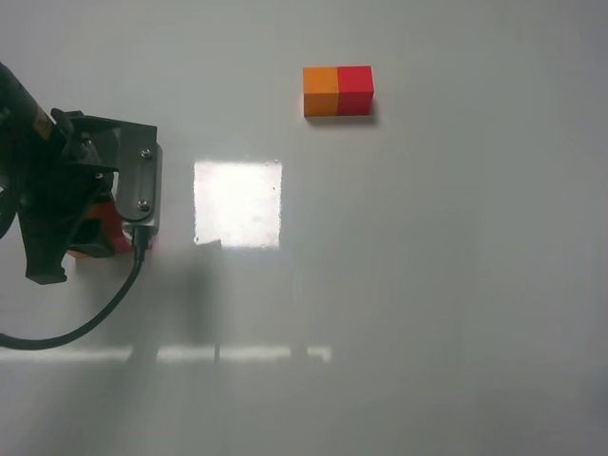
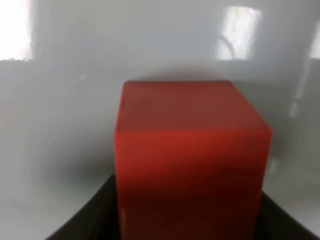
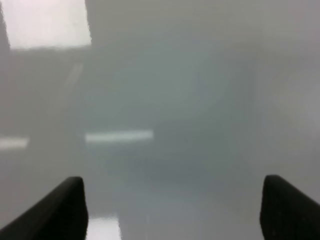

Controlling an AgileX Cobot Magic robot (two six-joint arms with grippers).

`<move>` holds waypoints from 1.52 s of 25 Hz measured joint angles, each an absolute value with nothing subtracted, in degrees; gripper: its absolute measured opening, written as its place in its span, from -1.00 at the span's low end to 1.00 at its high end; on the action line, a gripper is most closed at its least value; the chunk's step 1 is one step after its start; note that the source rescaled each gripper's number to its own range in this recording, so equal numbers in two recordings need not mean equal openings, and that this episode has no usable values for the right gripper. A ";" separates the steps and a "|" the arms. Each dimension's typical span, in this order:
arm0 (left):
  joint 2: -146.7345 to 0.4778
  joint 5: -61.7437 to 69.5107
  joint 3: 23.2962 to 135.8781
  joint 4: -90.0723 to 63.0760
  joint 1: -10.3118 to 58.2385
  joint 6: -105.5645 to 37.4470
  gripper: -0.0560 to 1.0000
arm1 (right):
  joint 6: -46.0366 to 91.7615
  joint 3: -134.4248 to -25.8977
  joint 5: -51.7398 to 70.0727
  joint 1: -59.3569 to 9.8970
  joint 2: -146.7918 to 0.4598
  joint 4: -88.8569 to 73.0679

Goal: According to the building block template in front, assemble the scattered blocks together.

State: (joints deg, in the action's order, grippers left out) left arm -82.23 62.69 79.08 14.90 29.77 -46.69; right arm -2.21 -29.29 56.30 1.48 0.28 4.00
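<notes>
The loose red cube (image 2: 192,160) sits at the left side of the tabletop (image 1: 427,285), underneath the left hand (image 1: 87,231). In the wrist view it fills the space between the two dark fingers. Whether these fingers already press on it or only stand around it, I cannot tell. The template (image 1: 338,90), with its orange half to the left and red half to the right, lies well apart on the far side. The right hand (image 3: 172,210) is spread wide, with only bare tabletop between its fingers. The orange cube I cannot find with certainty.

I see three risks. If the hold on the cube is shallow or not centred, the cube may twist or slip out when it is lifted. The tabletop looks glossy, so a cube that is pushed instead of held may slide away. And when the two cubes are joined, the colours may end in the opposite order to the template.
</notes>
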 joint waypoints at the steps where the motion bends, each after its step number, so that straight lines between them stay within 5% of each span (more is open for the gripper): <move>1: -82.23 62.69 79.08 14.80 29.77 -46.30 -0.88 | -2.21 -29.29 56.30 1.48 0.28 4.00; 38: -82.34 55.76 80.40 9.21 33.62 -46.15 -0.89 | -2.35 -29.29 56.30 1.48 0.28 4.00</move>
